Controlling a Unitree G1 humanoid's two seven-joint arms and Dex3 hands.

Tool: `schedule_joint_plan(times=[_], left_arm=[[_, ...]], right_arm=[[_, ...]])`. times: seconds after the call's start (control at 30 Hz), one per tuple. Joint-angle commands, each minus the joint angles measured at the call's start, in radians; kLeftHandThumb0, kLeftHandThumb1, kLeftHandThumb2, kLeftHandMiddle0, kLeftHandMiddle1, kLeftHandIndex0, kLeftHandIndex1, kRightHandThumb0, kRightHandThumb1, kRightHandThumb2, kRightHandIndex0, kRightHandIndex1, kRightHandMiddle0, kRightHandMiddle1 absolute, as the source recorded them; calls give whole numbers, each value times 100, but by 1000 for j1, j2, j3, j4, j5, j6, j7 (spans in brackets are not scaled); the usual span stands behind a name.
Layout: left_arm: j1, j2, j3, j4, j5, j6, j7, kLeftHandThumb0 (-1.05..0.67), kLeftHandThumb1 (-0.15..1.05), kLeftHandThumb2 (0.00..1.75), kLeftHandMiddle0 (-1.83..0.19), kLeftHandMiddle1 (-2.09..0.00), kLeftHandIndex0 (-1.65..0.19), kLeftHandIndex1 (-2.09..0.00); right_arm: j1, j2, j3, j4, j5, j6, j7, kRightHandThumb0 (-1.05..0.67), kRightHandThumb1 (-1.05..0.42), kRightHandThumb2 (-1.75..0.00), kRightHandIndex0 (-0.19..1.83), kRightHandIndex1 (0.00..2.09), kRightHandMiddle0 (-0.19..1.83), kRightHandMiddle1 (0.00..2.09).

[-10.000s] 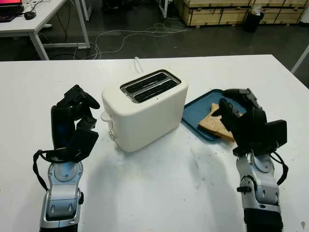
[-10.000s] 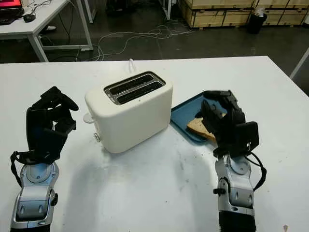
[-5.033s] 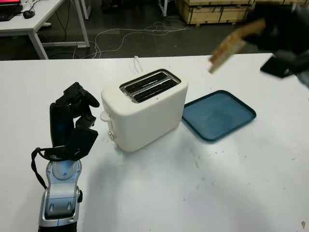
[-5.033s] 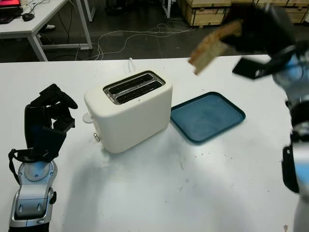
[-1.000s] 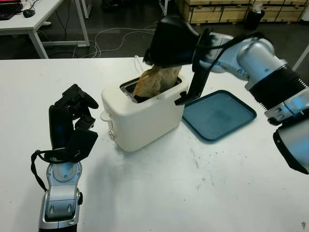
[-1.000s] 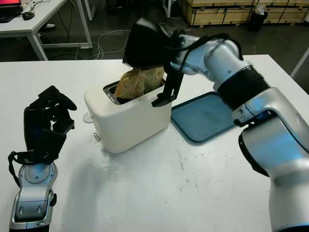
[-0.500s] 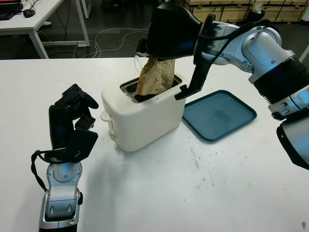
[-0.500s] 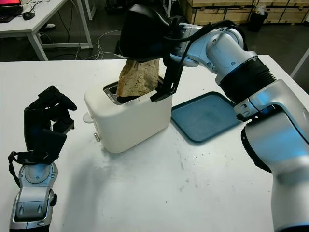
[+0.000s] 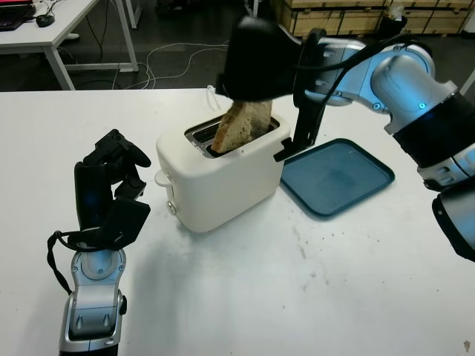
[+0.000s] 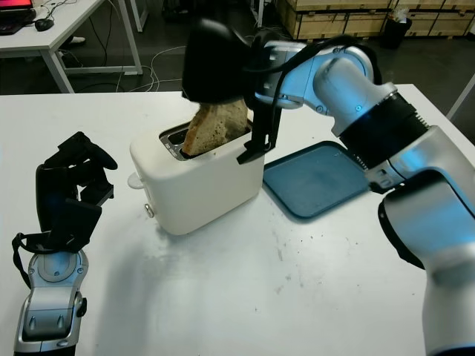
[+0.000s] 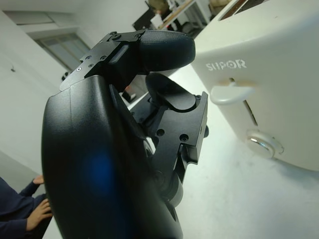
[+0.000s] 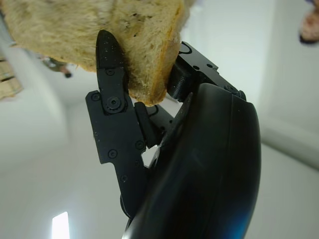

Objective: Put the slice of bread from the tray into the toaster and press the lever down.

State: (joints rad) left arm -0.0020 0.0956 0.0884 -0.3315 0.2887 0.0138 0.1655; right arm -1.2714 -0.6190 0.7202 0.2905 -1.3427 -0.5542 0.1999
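The right robot hand (image 9: pixel 256 63) grips the brown slice of bread (image 9: pixel 242 123), its lower edge inside the cream plastic toaster (image 9: pixel 223 174), while the left robot hand (image 9: pixel 111 182), fingers curled, holds nothing.

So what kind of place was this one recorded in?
Probably a robotics lab or workshop, not a kitchen: cables trail across the dark floor, wooden crates line the back, and a desk stands nearby.

**Bread partly in toaster slot**

Slice of bread (image 9: pixel 242 124): brown crust, tilted, lower end inside a top slot of the toaster (image 9: pixel 223 176). Toaster: cream, two slots, lever (image 11: pixel 231 92) on its end face. Tray (image 9: pixel 338 176): blue, just beside toaster.
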Motion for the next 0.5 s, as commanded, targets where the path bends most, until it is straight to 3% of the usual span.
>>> schedule_joint_plan(times=[0.0, 0.13, 0.3, 0.47], left_arm=[[8, -3, -1, -12, 4, 2, 3, -6, 87, 102, -107, -175, -69, -175], [9, -3, 0, -8, 0, -10, 5, -6, 88, 100, -107, -175, -68, -175], [9, -4, -1, -5, -2, -13, 5, -6, 88, 99, -107, -175, -68, -175], [9, -4, -2, -10, 1, -6, 5, -5, 89, 99, -107, -175, -68, -175]], right_arm=[[16, -17, 10, -44, -47, 22, 55, -49, -90, -10, 103, 155, 93, 28], [39, -7, 9, -84, -87, 37, 169, -47, -88, -6, 100, 166, 92, 23], [65, -4, 9, -104, -110, 39, 210, -42, -90, -4, 99, 161, 90, 16], [66, 5, 4, -100, -107, 29, 210, -42, -92, -5, 96, 174, 102, 32]])
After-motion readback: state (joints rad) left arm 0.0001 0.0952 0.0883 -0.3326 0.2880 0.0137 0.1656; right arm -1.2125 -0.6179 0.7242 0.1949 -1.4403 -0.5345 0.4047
